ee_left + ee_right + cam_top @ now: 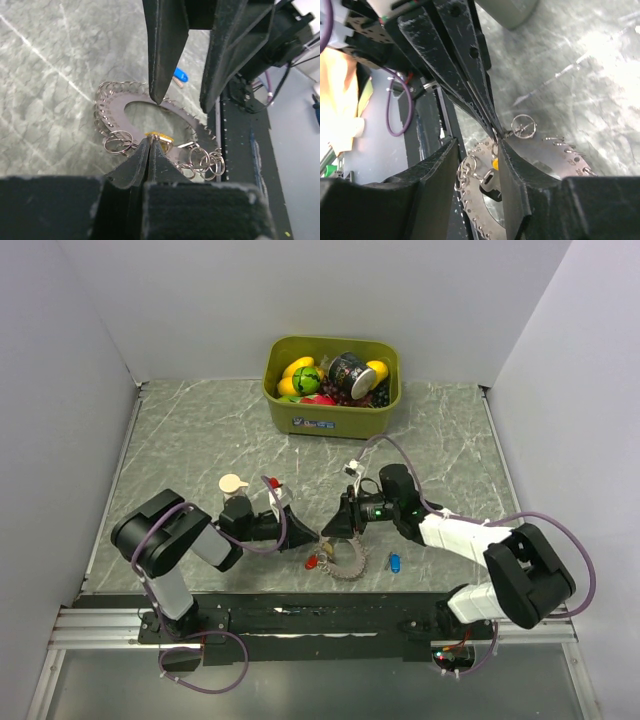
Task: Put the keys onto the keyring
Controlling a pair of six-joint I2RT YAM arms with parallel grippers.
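The keyring (114, 106) is a flat silvery-grey loop edged with small wire rings, held up off the table near the front rail; it also shows as the keyring (347, 563). My left gripper (151, 140) is shut on the keyring, holding it above the table. My right gripper (477, 145) faces it, open, its fingers on either side of the hanging yellow key (495, 163). The blue key (394, 562) lies right of the keyring, and the red key (311, 564) lies left of it.
An olive-green bin (290, 412) full of toys stands at the back centre. A small cream object (232, 483) lies beside the left arm. The black rail (300, 615) runs along the table's near edge, close to the keyring. White walls close in both sides.
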